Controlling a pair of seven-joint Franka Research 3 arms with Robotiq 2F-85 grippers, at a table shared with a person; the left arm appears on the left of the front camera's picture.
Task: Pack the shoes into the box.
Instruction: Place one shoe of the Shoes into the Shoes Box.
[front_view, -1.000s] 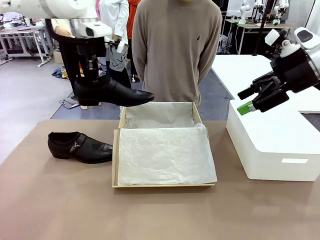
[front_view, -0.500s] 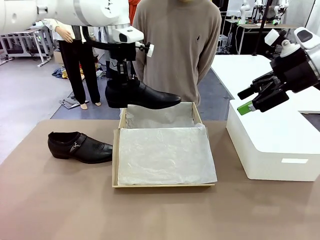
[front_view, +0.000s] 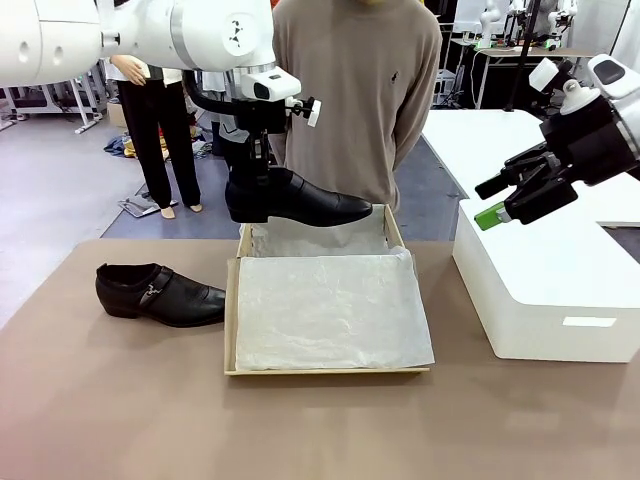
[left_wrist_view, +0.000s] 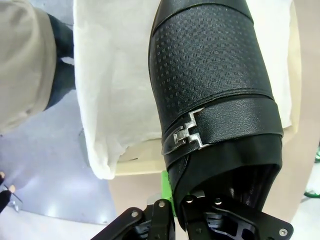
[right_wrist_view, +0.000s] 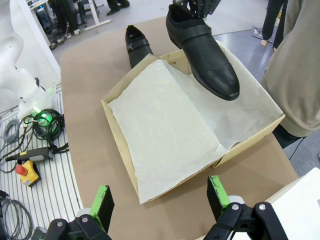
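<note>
My left gripper (front_view: 258, 172) is shut on the heel collar of a black glossy shoe (front_view: 300, 200), which hangs level in the air with its heel over the far left corner of the box (front_view: 231, 330). In the left wrist view the shoe (left_wrist_view: 210, 75) with its metal buckle runs away from my fingers above the white tissue paper (left_wrist_view: 115, 75). The other shoe (front_view: 160, 293) lies on the table to the left of the box. My right gripper (front_view: 500, 205) hovers open at the right, holding nothing. Its wrist view shows the box (right_wrist_view: 250, 142), the held shoe (right_wrist_view: 205, 55) and the lying shoe (right_wrist_view: 137, 45).
A large white plastic box (front_view: 550, 290) stands on the table's right side, under my right gripper. A person (front_view: 355, 90) in a beige sweater stands at the far edge, right behind the cardboard box. The brown tabletop (front_view: 120, 400) in front is bare.
My left arm has carried the shoe rightward and a little lower, from beyond the table's far left edge to above the box's far left corner. The right arm has not moved.
</note>
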